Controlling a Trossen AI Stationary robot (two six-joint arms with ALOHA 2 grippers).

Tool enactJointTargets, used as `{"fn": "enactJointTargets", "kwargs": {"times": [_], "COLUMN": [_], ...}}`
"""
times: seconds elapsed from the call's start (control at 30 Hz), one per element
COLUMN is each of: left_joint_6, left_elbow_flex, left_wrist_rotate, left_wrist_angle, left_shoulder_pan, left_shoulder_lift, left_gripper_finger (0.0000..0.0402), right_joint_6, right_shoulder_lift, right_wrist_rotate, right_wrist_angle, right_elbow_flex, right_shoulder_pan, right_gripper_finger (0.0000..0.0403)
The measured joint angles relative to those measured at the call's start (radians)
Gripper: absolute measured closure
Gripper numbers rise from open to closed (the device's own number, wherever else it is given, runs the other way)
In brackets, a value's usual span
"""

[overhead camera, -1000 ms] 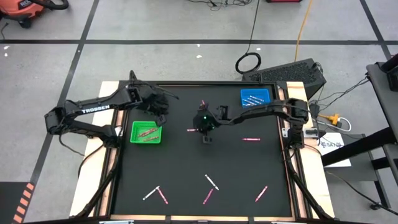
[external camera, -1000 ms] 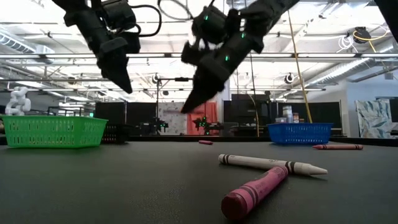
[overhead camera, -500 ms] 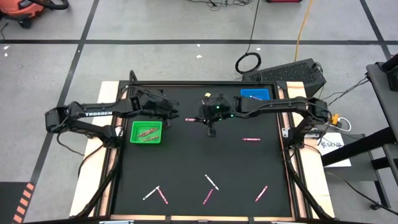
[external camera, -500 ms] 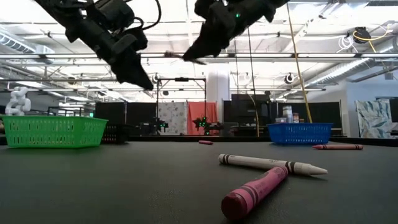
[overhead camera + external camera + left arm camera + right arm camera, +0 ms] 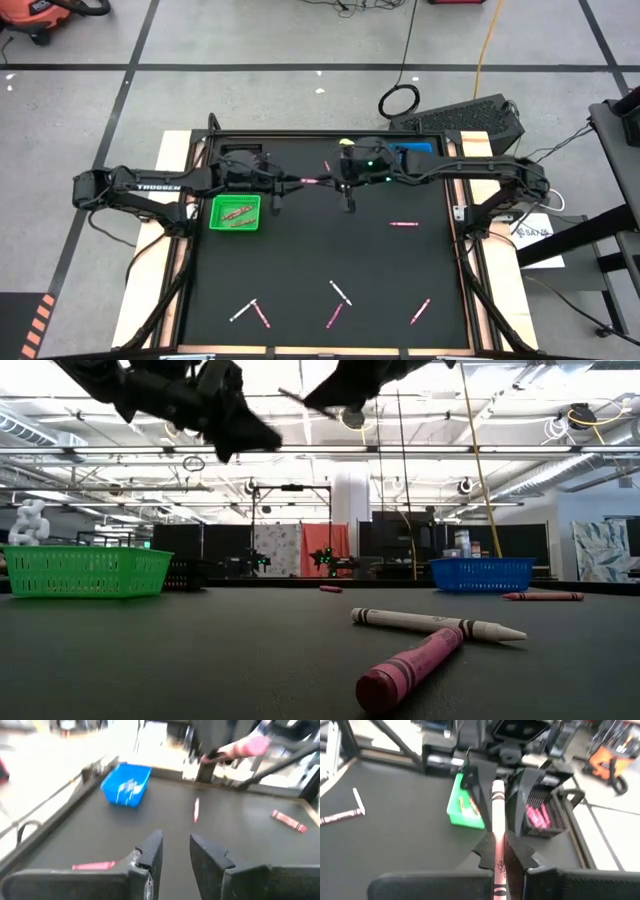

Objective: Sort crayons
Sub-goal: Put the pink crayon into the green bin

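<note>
Overhead, tabletop-level, two wrist views

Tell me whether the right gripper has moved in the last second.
Yes. The right gripper, holding a pink crayon, has risen and shifted toward the table's far edge, away from the loose crayon.

A robotics lab or workshop. Grey concrete floor with black tape lines (image 5: 130, 90), exposed ceiling beams (image 5: 480, 450). Metal equipment frames (image 5: 290, 530) stand behind.

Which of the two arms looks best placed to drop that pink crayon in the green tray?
Probably left: its open gripper faces the pink crayon held out by the right gripper, and the green tray sits beside the left arm.
</note>
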Motion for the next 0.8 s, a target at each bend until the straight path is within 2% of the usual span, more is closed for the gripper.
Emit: {"fn": "enactJointTargets", "kwargs": {"times": [0.33, 0.8], "left_joint_6": [0.000, -0.001], "left_elbow_flex": [0.000, 0.000], "left_wrist_rotate": [0.007, 0.009], "left_wrist_angle": [0.342, 0.422], "left_shoulder_pan": [-0.056, -0.061], "left_shoulder_lift": [0.000, 0.000], "left_gripper_finger": [0.0301, 0.0301], "right_joint_6": [-0.023, -0.026], "right_shoulder_lift": [-0.064, -0.063], "right_wrist_rotate": [-0.003, -0.004], "right_wrist_angle": [0.051, 0.105], "right_elbow_flex": [0.000, 0.000], "right_shoulder_pan": [0.000, 0.000], "right_gripper_finger": [0.0401, 0.0401]}}
